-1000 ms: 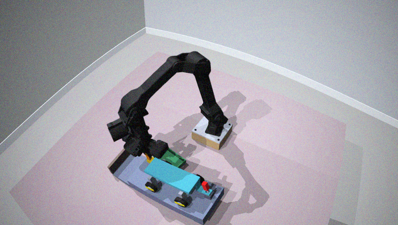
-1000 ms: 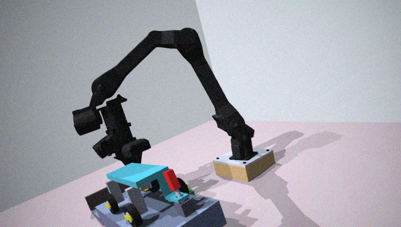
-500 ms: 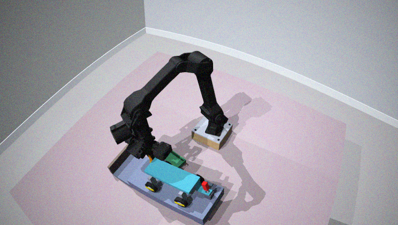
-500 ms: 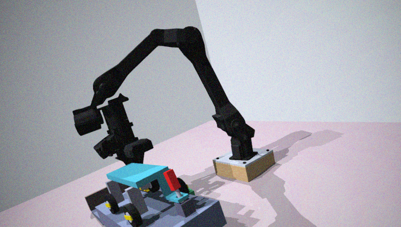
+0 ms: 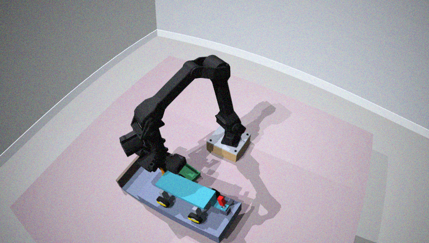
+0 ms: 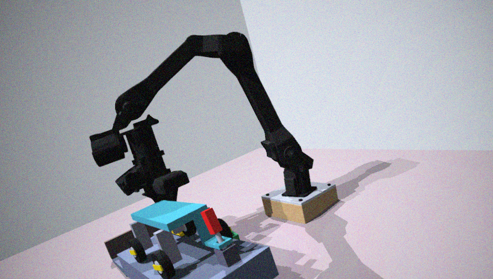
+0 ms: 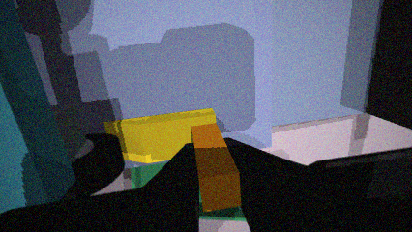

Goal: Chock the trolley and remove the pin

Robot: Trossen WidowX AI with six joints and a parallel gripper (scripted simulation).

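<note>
My gripper [image 5: 162,170] [image 7: 208,149] is shut on the orange handle of the yellow chock [image 7: 166,136], at the downhill end of the trolley. The chock's yellow body is close beside a black wheel [image 7: 113,161] in the wrist view; whether they touch, and whether its base rests on the ramp, I cannot tell. The trolley [image 5: 186,189] [image 6: 164,214] [image 7: 12,145] has a cyan deck and stands on the blue-grey ramp [image 5: 139,186] [image 6: 256,261] [image 7: 309,58]. The red-headed stop pin [image 5: 221,200] [image 6: 211,221] stands in its bracket at the uphill end. The green tray [image 5: 190,172] [image 7: 145,175] lies beside the ramp.
A dark end board [image 5: 128,173] [image 6: 119,244] stands across the ramp's low end, near the gripper. The trolley's deck rises close beside the fingers and hides their tips in the exterior view. The arm's wooden base block [image 5: 222,152] [image 6: 320,208] stands behind the tray.
</note>
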